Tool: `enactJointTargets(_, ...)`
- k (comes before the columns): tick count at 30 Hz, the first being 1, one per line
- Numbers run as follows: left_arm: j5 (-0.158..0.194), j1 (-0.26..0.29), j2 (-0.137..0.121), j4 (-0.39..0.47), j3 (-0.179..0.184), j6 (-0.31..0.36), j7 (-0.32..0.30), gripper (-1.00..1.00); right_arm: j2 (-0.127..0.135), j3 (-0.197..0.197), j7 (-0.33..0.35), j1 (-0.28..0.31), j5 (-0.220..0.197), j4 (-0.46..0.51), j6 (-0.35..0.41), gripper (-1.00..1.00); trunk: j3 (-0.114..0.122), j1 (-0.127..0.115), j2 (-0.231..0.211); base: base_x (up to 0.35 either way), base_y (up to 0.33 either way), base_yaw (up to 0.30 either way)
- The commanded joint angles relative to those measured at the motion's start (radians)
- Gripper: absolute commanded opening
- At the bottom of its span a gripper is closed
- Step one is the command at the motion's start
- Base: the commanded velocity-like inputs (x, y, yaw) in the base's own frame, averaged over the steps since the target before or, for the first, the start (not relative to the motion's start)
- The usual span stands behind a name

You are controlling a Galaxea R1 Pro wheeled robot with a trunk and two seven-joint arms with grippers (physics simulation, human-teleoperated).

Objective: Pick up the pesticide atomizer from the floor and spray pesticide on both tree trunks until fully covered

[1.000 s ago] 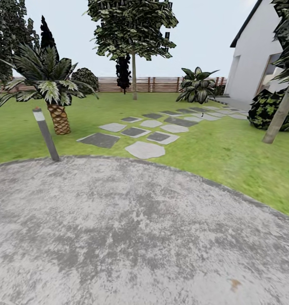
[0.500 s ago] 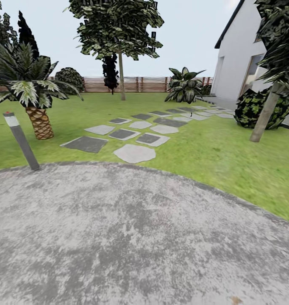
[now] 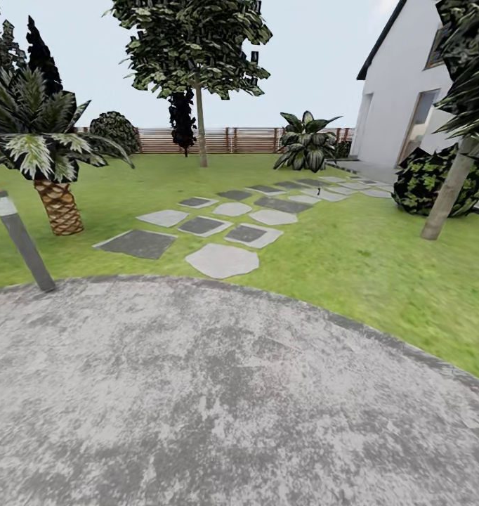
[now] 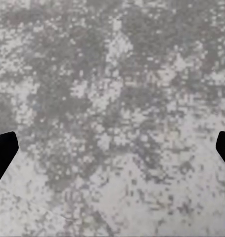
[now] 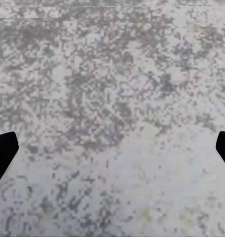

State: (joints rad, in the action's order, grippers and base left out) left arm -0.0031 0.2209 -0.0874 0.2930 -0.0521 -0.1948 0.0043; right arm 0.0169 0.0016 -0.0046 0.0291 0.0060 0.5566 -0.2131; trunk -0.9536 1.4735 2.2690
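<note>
A round grey paved pad (image 3: 218,393) fills the foreground; beyond it lie the green lawn (image 3: 366,267) and grey stepping stones (image 3: 222,260); a tiny dark speck at the far stones may be the pesticide atomizer (image 3: 319,190), too small to tell. One tree trunk (image 3: 448,188) leans at right beside the white house (image 3: 401,98), another tree (image 3: 199,105) stands before the fence (image 3: 232,140); the left gripper (image 4: 112,150) and right gripper (image 5: 112,150) both hang spread wide over the paving, holding nothing

grey mottled paving (image 3: 218,393) meets green lawn (image 3: 352,260), wooden fence (image 3: 232,139), white house (image 3: 408,98) under pale sky
</note>
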Motion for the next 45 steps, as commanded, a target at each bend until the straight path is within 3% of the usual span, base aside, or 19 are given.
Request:
enactJointTargets(1,0.000,0.000,0.000,0.000,0.000,0.000,0.000,1.00,0.000,0.000,0.000,0.000,0.000,0.000,0.000,1.00,0.000,0.000,0.000,0.340,0.000,0.000)
enactJointTargets(45,0.000,0.000,0.000,0.000,0.000,0.000,0.000,1.00,0.000,0.000,0.000,0.000,0.000,0.000,0.000,1.00,0.000,0.000,0.000,0.340,0.000,0.000)
